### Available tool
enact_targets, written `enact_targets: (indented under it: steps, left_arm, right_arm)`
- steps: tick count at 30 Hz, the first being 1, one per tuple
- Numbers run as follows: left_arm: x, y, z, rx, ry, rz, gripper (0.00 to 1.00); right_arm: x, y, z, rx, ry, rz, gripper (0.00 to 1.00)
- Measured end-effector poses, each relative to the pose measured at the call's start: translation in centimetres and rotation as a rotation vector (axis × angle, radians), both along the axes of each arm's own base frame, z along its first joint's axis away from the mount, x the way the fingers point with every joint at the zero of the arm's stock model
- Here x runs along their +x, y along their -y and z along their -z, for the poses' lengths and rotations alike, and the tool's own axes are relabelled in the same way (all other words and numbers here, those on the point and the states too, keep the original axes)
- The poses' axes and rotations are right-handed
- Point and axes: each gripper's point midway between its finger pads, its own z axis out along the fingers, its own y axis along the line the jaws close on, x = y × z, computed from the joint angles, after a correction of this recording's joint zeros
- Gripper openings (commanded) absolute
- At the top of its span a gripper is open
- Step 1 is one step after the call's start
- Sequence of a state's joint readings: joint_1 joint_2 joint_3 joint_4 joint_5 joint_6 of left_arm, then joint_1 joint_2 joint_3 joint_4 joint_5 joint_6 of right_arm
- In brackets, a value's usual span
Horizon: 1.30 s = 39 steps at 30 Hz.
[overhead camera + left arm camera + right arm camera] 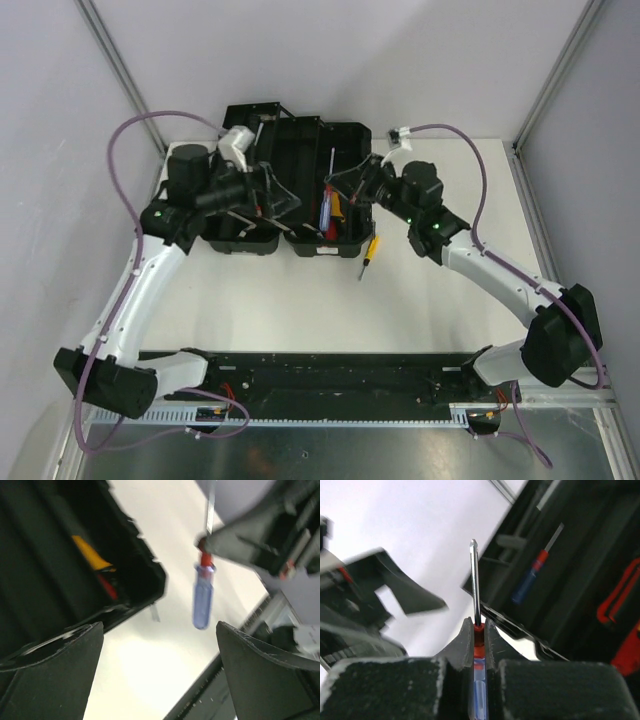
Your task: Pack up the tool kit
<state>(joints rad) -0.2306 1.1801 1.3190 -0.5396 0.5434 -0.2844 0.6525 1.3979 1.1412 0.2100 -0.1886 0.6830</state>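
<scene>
The black toolbox (300, 135) lies open at the back middle of the table. My right gripper (340, 190) is shut on a blue-handled screwdriver (326, 210) by its red collar and holds it above the box's right half. In the right wrist view the gripper (479, 622) pinches the collar (479, 635) with the shaft pointing up. My left gripper (272, 198) is open and empty over the box's left half. In the left wrist view its fingers (60, 655) stand wide apart, with the held screwdriver (202, 595) beyond them. A yellow-handled screwdriver (370, 248) lies at the box's front right edge.
Another blue-and-red screwdriver (529, 579) lies inside the box (580, 555), beside red fittings (620, 600). A yellow and red tool (92, 557) lies in the box in the left wrist view. White table (330, 300) lies in front of the box; grey walls close in on three sides.
</scene>
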Motion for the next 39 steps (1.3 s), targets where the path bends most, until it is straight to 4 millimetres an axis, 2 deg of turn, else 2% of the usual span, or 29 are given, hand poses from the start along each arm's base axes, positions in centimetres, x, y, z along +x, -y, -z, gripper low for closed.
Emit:
enact_targets:
  steps: [1,5,8,10,12,14,16,17,18,20,21,23,24,26,29,34,37,39]
  left_arm:
    - [-0.6,1.4,0.1,-0.005,-0.002,0.061,0.98]
    - [-2.1,5.8,0.7,-0.023,-0.003,0.232,0.92]
    - [-1.8,7.8,1.7,-0.021,-0.015,0.282,0.89]
    - [-1.3,8.7,2.7,-0.017,-0.031,0.298,0.84]
    - [-0.6,9.3,3.5,-0.018,-0.041,0.304,0.68]
    - [-0.3,9.7,3.8,-0.028,-0.054,0.311,0.45]
    - [-0.2,10.1,3.7,-0.040,-0.055,0.327,0.17]
    - [-0.2,10.3,3.5,-0.046,-0.049,0.333,0.09]
    - [-0.2,10.4,3.2,-0.046,-0.038,0.336,0.04]
    - [0.0,10.4,3.2,-0.042,-0.036,0.321,0.01]
    - [0.2,10.4,3.3,-0.040,-0.036,0.315,0.01]
    - [1.4,10.0,3.7,-0.015,-0.028,0.246,0.00]
    - [2.0,9.7,4.0,-0.004,-0.031,0.211,0.00]
    - [3.7,8.7,4.9,0.036,-0.049,0.109,0.00]
    - [6.4,7.1,6.5,0.102,-0.087,-0.046,0.00]
    - [9.3,4.7,10.3,0.235,-0.161,-0.234,0.00]
    - [10.8,3.4,12.2,0.318,-0.196,-0.316,0.00]
    - [11.4,2.8,13.0,0.363,-0.211,-0.352,0.00]
  right_arm:
    - [0.5,0.3,-1.3,0.060,0.006,0.000,0.00]
    - [1.0,0.6,-4.0,0.205,0.009,-0.037,0.00]
    - [1.2,0.5,-4.7,0.268,-0.012,-0.069,0.00]
    - [1.3,0.4,-4.8,0.291,-0.025,-0.085,0.00]
    - [1.3,0.4,-4.9,0.308,-0.035,-0.096,0.00]
    - [1.4,0.4,-5.0,0.313,-0.032,-0.097,0.00]
    - [1.8,0.6,-4.8,0.311,-0.034,-0.085,0.02]
    - [2.1,0.8,-4.6,0.310,-0.036,-0.074,0.06]
    - [2.4,0.9,-4.5,0.310,-0.039,-0.065,0.17]
    - [2.7,1.1,-4.5,0.317,-0.042,-0.058,0.46]
    - [2.7,1.1,-4.5,0.320,-0.046,-0.053,0.57]
    - [2.7,1.0,-4.0,0.305,-0.058,-0.053,0.71]
    - [2.8,1.0,-3.7,0.300,-0.067,-0.046,0.76]
    - [3.2,1.3,-2.6,0.263,-0.093,-0.006,0.77]
    - [4.5,3.0,0.0,0.183,-0.158,0.124,0.65]
    - [6.1,8.4,5.3,0.015,-0.302,0.389,0.52]
    - [6.0,11.5,9.5,-0.119,-0.410,0.512,0.50]
    - [5.3,12.7,11.9,-0.194,-0.464,0.554,0.50]
